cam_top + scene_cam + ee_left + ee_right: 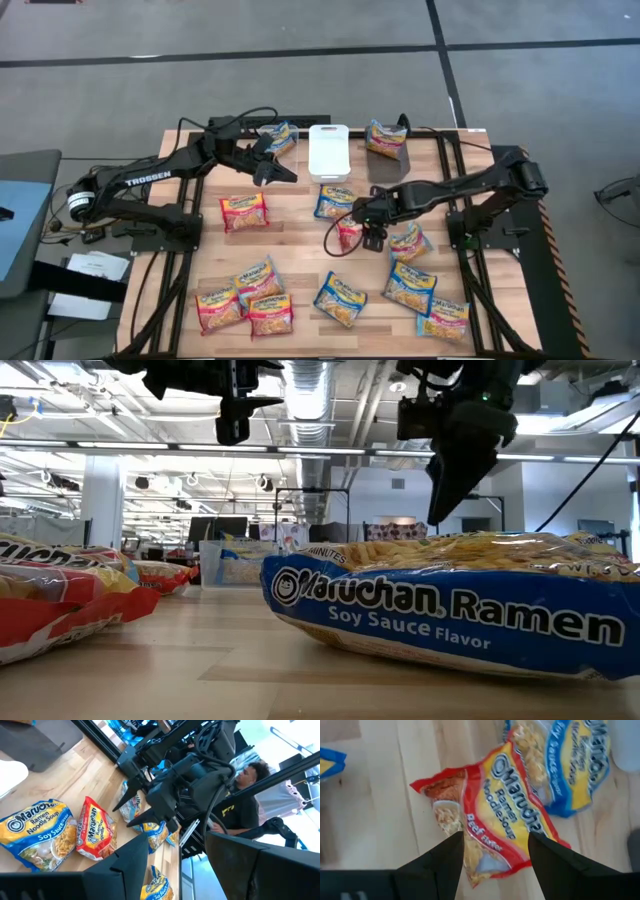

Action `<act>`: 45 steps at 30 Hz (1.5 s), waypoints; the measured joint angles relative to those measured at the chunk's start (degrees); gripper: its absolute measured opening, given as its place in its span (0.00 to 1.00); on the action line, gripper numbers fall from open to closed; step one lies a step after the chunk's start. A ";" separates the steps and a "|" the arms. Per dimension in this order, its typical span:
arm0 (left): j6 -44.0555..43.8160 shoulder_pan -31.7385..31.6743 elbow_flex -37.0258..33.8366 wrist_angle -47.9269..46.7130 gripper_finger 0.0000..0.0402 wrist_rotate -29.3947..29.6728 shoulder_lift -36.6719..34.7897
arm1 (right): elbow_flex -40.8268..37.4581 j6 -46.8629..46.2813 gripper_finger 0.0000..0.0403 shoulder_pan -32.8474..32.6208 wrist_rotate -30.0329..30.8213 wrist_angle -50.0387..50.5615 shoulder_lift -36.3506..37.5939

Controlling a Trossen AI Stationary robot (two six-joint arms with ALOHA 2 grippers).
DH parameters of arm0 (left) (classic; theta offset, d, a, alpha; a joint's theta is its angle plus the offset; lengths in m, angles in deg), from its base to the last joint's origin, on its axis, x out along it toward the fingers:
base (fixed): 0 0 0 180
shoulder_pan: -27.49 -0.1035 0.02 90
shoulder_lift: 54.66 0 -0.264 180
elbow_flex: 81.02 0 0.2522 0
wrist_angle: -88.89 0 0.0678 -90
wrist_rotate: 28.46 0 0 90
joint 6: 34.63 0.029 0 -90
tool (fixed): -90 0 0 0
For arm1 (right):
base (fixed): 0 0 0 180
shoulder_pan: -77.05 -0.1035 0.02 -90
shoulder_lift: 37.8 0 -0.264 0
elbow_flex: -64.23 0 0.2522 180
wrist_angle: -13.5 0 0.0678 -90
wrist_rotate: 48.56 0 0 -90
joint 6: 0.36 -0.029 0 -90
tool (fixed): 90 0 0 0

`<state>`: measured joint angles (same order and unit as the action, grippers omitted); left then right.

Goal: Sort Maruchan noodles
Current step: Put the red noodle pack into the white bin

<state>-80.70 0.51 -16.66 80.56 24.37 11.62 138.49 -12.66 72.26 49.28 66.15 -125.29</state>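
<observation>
In the high view, the wooden table [300,245] carries many noodle packets. A group of them lies in the lower left of the frame [245,298] and another in the lower right [412,285]. One red packet [244,211] lies alone left of the middle, and a blue one [334,201] is at the middle. A white bin [328,150] stands at the upper middle, with a packet at each side of it. The right pincer [366,228] is at the middle of the frame, just above a red packet [349,235] that lies on the table beside the blue one. The left pincer [272,170] is in the upper middle, left of the white bin, above the table, with its fingers apart and nothing between them.

In the low view, a blue soy sauce packet [450,615] fills the right half of the frame, and red packets [60,600] lie at the left edge. Both arms hang from the top.

In the left wrist view, the right arm stands in the middle, over packets on the table, and a person [240,795] sits behind it at the right.

In the right wrist view, the two fingers [447,865] are spread wide at the bottom of the frame, released, and the red beef packet [490,827] lies flat on the table between and beyond them, with a blue packet [565,765] touching it at the upper right
</observation>
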 joint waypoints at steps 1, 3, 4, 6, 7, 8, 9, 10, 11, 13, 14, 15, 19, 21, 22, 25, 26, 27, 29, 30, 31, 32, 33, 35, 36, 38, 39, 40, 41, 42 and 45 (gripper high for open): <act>-0.01 0.00 0.01 0.00 0.46 0.02 0.01 | -0.24 1.01 0.61 -0.24 0.00 -0.38 0.00; -0.02 0.00 -0.01 0.00 0.46 0.02 0.01 | -0.96 2.98 0.61 -0.82 0.00 -1.78 0.01; 0.01 0.00 0.00 0.00 0.46 0.03 0.01 | -1.37 3.89 0.61 -1.10 0.01 -2.73 0.01; 0.01 0.00 0.02 0.00 0.46 0.09 0.01 | -2.46 5.68 0.61 -1.73 0.02 -5.27 0.02; 0.00 0.00 0.00 0.00 0.46 0.26 0.01 | -3.05 6.53 0.61 -2.03 0.02 -6.42 0.02; -0.02 0.00 0.00 0.02 0.46 0.35 0.01 | -3.58 7.28 0.61 -2.26 0.06 -7.17 0.02; -0.03 0.00 0.01 0.00 0.46 0.35 0.01 | -4.04 8.00 0.61 -2.41 0.07 -7.75 0.02; -0.04 0.00 -0.01 0.02 0.46 0.36 0.01 | -4.48 8.36 0.61 -2.52 0.20 -8.13 -0.05; -0.04 0.00 0.00 0.00 0.46 0.35 0.01 | -4.52 8.44 0.61 -2.65 0.80 -8.13 -0.81; -0.02 0.01 -0.01 0.02 0.46 0.36 0.03 | -4.64 8.45 0.61 -2.68 2.51 -7.98 -2.49; -0.04 0.02 -0.01 0.00 0.46 0.38 0.03 | -4.71 8.52 0.61 -2.63 2.78 -7.40 -2.99; -0.04 0.00 -0.01 -0.01 0.46 0.45 0.03 | -4.66 8.91 0.61 -2.58 2.86 -7.69 -3.82; -0.03 0.00 0.01 -0.25 0.46 0.74 0.05 | -4.48 11.01 0.61 -2.63 3.94 -8.93 -8.27; -0.06 0.00 0.01 -0.91 0.46 0.83 0.05 | -4.03 10.86 0.61 -2.67 4.55 -9.23 -10.26; -0.06 0.00 -0.01 -0.98 0.46 0.88 0.05 | -3.99 10.85 0.61 -2.63 4.52 -9.33 -10.93; -0.04 0.02 -0.01 -1.83 0.46 1.06 0.05 | -2.69 10.54 0.60 -2.61 4.57 -9.46 -13.39; -0.04 0.02 -0.01 -1.94 0.46 1.15 0.05 | -2.48 10.05 0.60 -2.61 4.55 -9.28 -13.52; -0.04 0.02 -0.01 -1.95 0.46 1.17 0.05 | -2.26 9.55 0.58 -2.59 4.40 -8.96 -13.60; -0.04 0.02 -0.01 -1.95 0.46 1.16 0.05 | -2.05 8.93 0.52 -2.61 4.30 -8.97 -13.96; -0.04 0.02 -0.01 -1.97 0.46 1.18 0.05 | -1.93 8.42 0.48 -2.59 4.33 -8.98 -14.05; -0.04 0.02 -0.01 -1.97 0.46 1.18 0.05 | -1.93 7.81 0.43 -2.42 4.15 -8.85 -13.96; -0.04 0.02 -0.01 -1.97 0.46 1.24 0.05 | -1.93 7.37 0.38 -2.32 4.00 -8.81 -13.92; -0.02 0.02 -0.01 -1.99 0.46 1.48 0.05 | -1.95 6.95 0.32 -2.22 3.87 -8.77 -13.92; -0.06 0.02 -0.01 -2.10 0.46 1.64 0.05 | -1.95 6.06 0.20 -2.17 3.28 -8.68 -13.91; -0.06 0.02 -0.01 -2.06 0.46 1.68 0.05 | -1.95 5.84 0.14 -2.19 3.40 -8.70 -13.90; -0.06 0.02 -0.01 -2.10 0.46 1.71 0.05 | -1.97 5.69 0.05 -2.35 3.45 -8.74 -13.88; -0.06 0.02 -0.01 -2.09 0.46 1.75 0.05 | -1.86 5.67 0.04 -2.57 3.45 -8.64 -13.88; -0.06 0.02 -0.01 -2.08 0.46 1.75 0.05 | -1.51 5.40 0.04 -2.79 3.48 -8.25 -13.92; -0.08 0.02 -0.01 -2.08 0.46 1.78 0.05 | -0.97 5.02 0.04 -2.88 3.46 -7.72 -14.07; -0.08 0.02 -0.01 -2.10 0.46 1.79 0.05 | -0.33 4.85 0.04 -2.99 3.38 -7.19 -14.21; -0.10 0.02 -0.01 -2.09 0.46 1.81 0.05 | 2.88 5.00 0.02 -3.69 3.33 -4.38 -14.46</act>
<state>-80.80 0.53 -16.67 78.47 26.18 11.67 141.36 -7.66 68.57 52.60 61.77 -139.75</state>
